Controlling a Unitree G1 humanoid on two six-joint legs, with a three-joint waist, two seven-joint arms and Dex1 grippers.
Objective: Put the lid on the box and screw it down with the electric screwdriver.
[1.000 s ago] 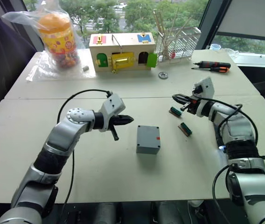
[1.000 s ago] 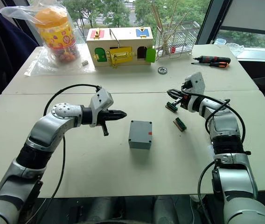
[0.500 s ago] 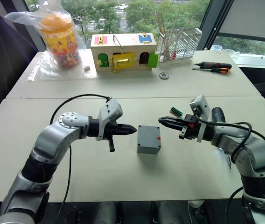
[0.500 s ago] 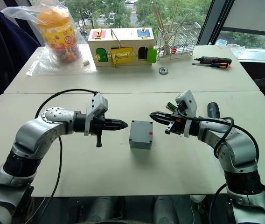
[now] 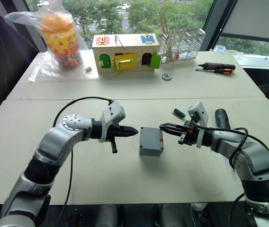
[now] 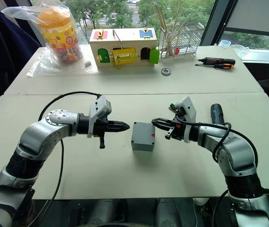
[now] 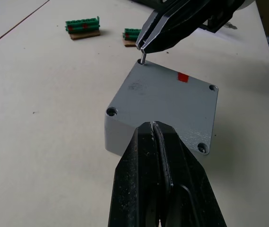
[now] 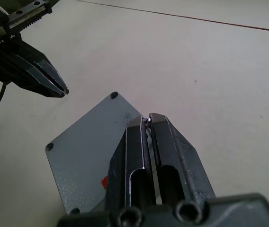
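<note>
The small grey plastic box (image 5: 150,141) sits mid-bench with its flat grey lid (image 7: 165,101) already on. The right end effector (image 7: 146,43), pinched on a small metal screw (image 7: 143,57), stands it in the corner hole. At nine o'clock of the box, the left end effector (image 5: 133,132) is closed, empty. The thick black electric screwdriver (image 5: 221,118) lies untouched at three o'clock; driving remains.

Two pale tables (image 5: 101,170) stand edge to edge. The near one carries a grey box (image 5: 151,141), two green connector blocks (image 7: 83,27) and a black electric screwdriver (image 5: 221,118). The far one holds a bagged jar (image 5: 58,40), a wooden box (image 5: 125,52), a wire rack (image 5: 184,42), a small metal ring (image 5: 166,76) and hand screwdrivers (image 5: 216,68).
</note>
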